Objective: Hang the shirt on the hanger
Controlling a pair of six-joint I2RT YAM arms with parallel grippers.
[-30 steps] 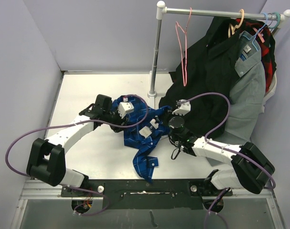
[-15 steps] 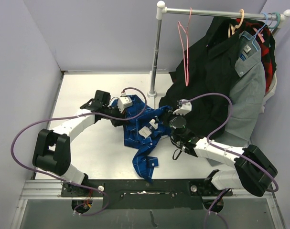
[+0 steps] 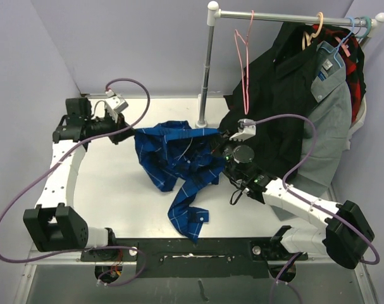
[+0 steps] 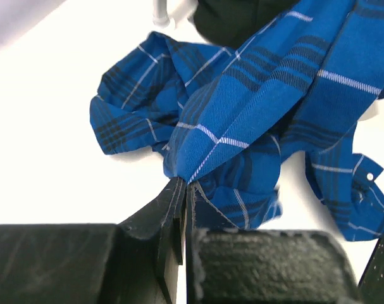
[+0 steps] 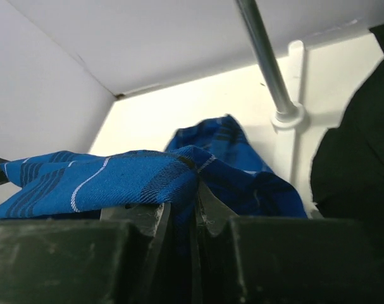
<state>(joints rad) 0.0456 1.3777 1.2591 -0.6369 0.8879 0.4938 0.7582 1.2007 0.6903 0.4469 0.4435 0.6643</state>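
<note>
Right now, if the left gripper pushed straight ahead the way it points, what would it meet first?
The left gripper is shut on the royal-blue plaid shirt, which bunches directly ahead; beyond it, probably the black hanging garment, depth unclear.

A white worktop (image 3: 116,183) fills the middle of the top view, closed in by pale lilac walls (image 3: 135,44). A metal rack pole (image 3: 206,69) stands upright at the worktop's far edge, right of centre, carrying a horizontal rail (image 3: 286,18) toward the upper right corner. From the rail hang a black garment (image 3: 274,107), a grey collared shirt (image 3: 331,120) to its right, and a red-black plaid garment (image 3: 355,66) behind that. A cream hanger (image 3: 319,22) and a blue hanger (image 3: 364,25) hook over the rail's right end.
</note>
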